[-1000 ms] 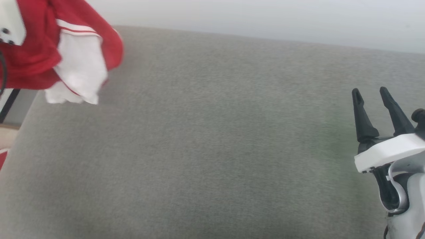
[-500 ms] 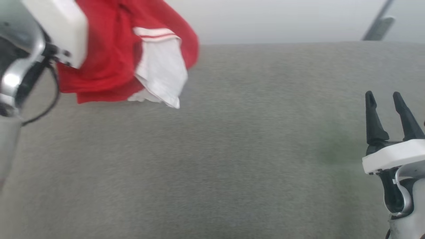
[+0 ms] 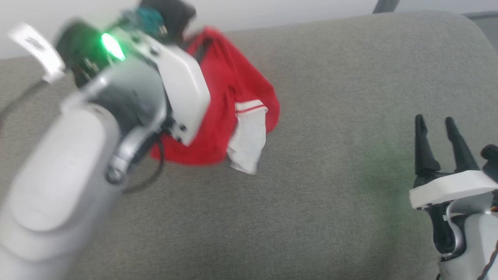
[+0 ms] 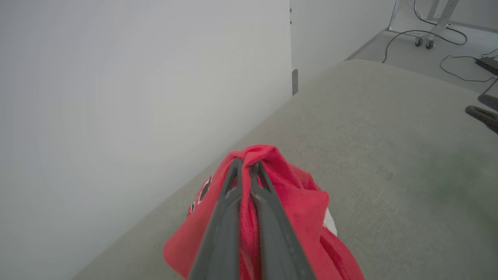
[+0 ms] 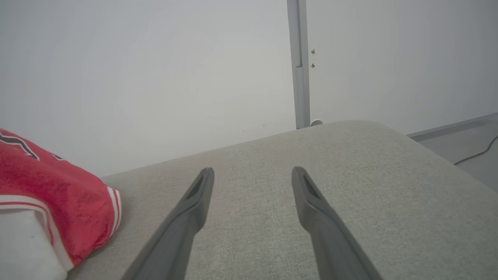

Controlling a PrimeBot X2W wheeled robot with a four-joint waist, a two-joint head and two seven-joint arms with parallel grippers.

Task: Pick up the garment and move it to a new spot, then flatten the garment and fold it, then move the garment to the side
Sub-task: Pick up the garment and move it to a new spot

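Red, one bunched garment (image 3: 233,101) at the head view's upper left is pinched tight by the left gripper (image 4: 246,165), while the right gripper (image 3: 433,124), lower right, spreads its two fingers wide above one grey cushion (image 3: 311,214).

This looks like a robotics lab or test room rather than a lived-in home. A broad grey upholstered surface (image 3: 311,217), like a sofa seat or padded bench, stands against a bare white wall (image 4: 136,97) with nothing on it but a plain vertical metal strip (image 5: 298,70). Beyond its rounded end, the smooth grey floor (image 4: 408,54) carries loose black cables (image 4: 390,41) and a metal frame on small castors (image 4: 428,43), the kind of equipment stand and trailing wiring found in a workspace set up for trials.
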